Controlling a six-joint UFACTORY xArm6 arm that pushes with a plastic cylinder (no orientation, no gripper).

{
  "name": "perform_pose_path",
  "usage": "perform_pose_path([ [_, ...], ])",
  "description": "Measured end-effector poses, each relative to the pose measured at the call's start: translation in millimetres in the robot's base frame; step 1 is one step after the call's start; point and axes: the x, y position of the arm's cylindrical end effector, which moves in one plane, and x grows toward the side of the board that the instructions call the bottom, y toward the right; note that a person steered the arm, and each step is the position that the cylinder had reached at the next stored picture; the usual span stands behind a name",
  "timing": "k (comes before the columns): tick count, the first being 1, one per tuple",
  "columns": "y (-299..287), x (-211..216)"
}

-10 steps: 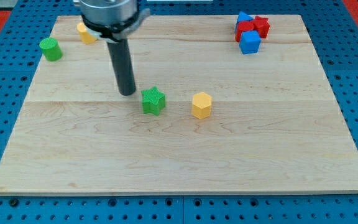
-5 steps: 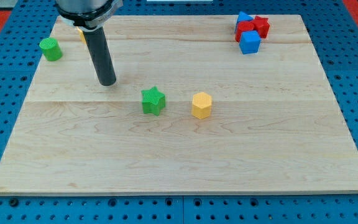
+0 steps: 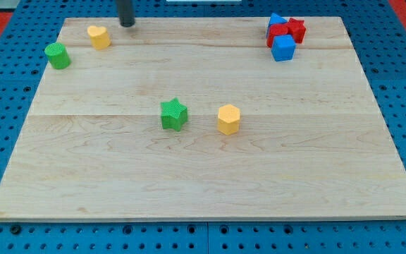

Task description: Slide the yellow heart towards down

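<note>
The yellow heart [image 3: 99, 36] lies near the board's top left corner. My tip [image 3: 127, 24] stands at the view's top edge, just up and to the right of the heart, a small gap apart from it. Only the lower end of the rod shows.
A green cylinder [image 3: 57, 55] sits left of and below the heart. A green star [image 3: 174, 114] and a yellow hexagon [image 3: 228, 119] lie mid-board. Red and blue blocks [image 3: 285, 35] cluster at the top right. The wooden board [image 3: 203, 176] lies on a blue perforated table.
My tip has moved from beside the green star up and left, then to the board's top edge right of the yellow heart. No block has moved.
</note>
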Motion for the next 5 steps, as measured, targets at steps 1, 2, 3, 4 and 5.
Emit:
perform_pose_path([
  [1, -33.0, 3.8],
  [2, -51.0, 17.9],
  [3, -35.3, 24.6],
  [4, -21.6, 36.6],
  [5, -14.6, 57.6],
])
